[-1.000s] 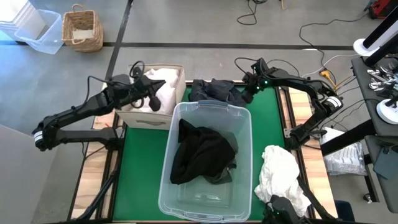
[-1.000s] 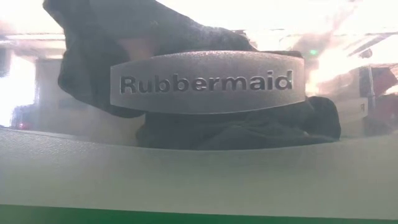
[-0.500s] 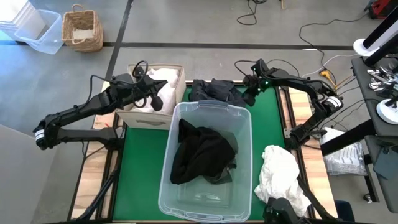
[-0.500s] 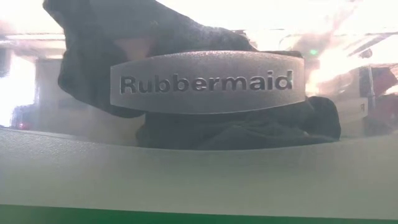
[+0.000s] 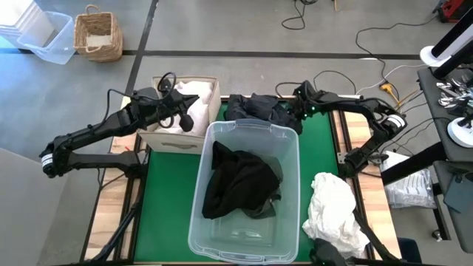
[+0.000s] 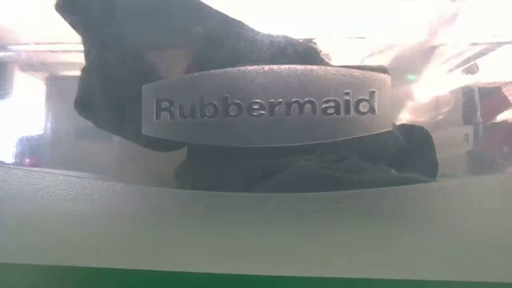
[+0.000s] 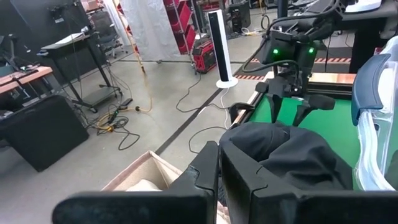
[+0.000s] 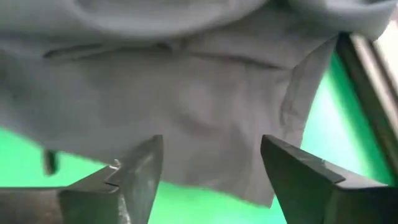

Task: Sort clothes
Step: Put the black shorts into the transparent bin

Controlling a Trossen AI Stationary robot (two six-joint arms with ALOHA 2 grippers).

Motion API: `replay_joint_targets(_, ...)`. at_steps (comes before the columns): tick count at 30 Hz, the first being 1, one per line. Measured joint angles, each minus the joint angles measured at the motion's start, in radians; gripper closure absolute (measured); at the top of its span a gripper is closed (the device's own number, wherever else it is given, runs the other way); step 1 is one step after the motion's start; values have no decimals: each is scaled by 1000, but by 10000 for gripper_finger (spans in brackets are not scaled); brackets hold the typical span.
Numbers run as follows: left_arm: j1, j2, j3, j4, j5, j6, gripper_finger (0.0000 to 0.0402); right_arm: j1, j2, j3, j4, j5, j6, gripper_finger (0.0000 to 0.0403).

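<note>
A charcoal garment lies bunched on the green mat at the far edge, behind the clear tub. It also shows in the right wrist view and the left wrist view. My right gripper is open just beside its right edge, with the cloth ahead of its fingers. A black garment lies in the tub. White clothes lie in the beige box. Another white garment lies at the near right. My left gripper is shut and empty over the box.
The tub fills the middle of the mat and blocks the low view. A wicker basket and a plastic bin stand on the floor beyond the table. Bare green mat shows left of the tub and at the far right.
My right gripper has gone a little toward the charcoal garment, its forearm now lying flatter. My left gripper has stayed still over the beige box.
</note>
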Motion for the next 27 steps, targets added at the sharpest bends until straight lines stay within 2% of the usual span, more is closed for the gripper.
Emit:
replay_joint_targets(3,0,0,0,0,0,6,401,7,0,-34,84,2,20,125)
replay_joint_targets(8,0,0,0,0,0,6,401,26,46,-48,119,40,36,118)
replay_joint_targets(11,0,0,1,0,0,6,401,41,92,-45,130,98,43,125)
replay_joint_targets(17,0,-1,1,-1,0,6,401,41,155,-44,130,120,131,155)
replay_joint_targets(22,0,-1,1,-1,0,6,401,41,171,-44,134,135,179,223)
replay_joint_targets(27,0,-1,-1,-1,1,6,401,41,152,-45,129,142,179,344)
